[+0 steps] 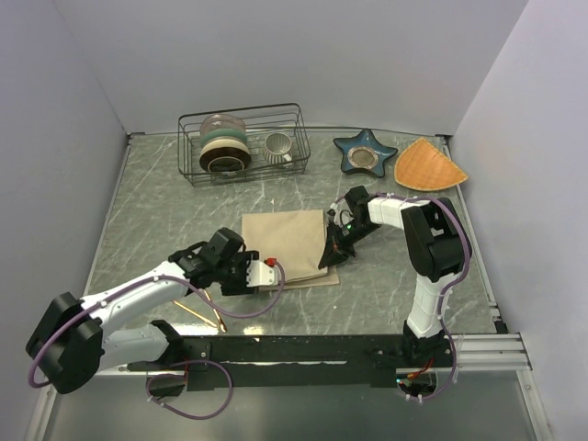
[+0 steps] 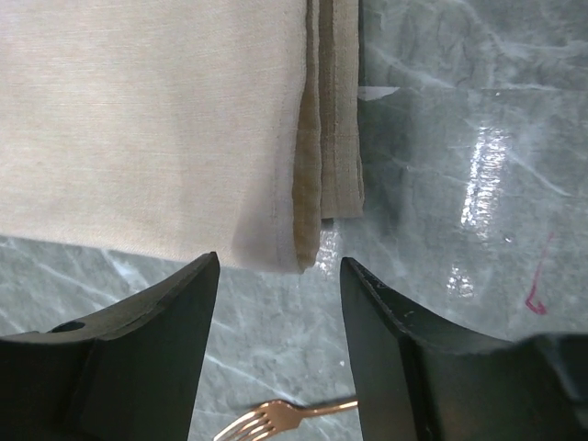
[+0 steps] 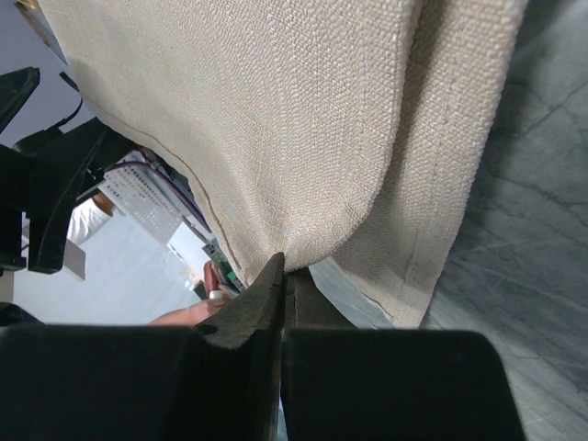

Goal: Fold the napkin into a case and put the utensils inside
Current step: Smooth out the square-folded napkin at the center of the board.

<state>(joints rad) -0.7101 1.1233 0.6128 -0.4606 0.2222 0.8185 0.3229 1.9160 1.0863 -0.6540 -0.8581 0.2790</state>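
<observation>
The beige-tan napkin (image 1: 285, 241) lies folded into a layered rectangle at the table's middle. My left gripper (image 1: 272, 275) is open and empty at its near left corner. In the left wrist view the napkin's layered edges (image 2: 312, 147) sit just beyond the fingertips, with my gripper (image 2: 278, 262) over bare table. A gold fork (image 2: 276, 418) lies between the jaws nearer the wrist. Thin gold utensils (image 1: 200, 317) show beside the left arm. My right gripper (image 1: 330, 256) is shut on the napkin's right edge and lifts a fold (image 3: 303, 119); the jaws (image 3: 285, 268) pinch the cloth.
A wire rack (image 1: 193, 156) with bowls and a cup stands at the back. A blue star-shaped dish (image 1: 378, 145) and an orange wedge mat (image 1: 428, 165) lie at the back right. Walls close the left, back and right sides.
</observation>
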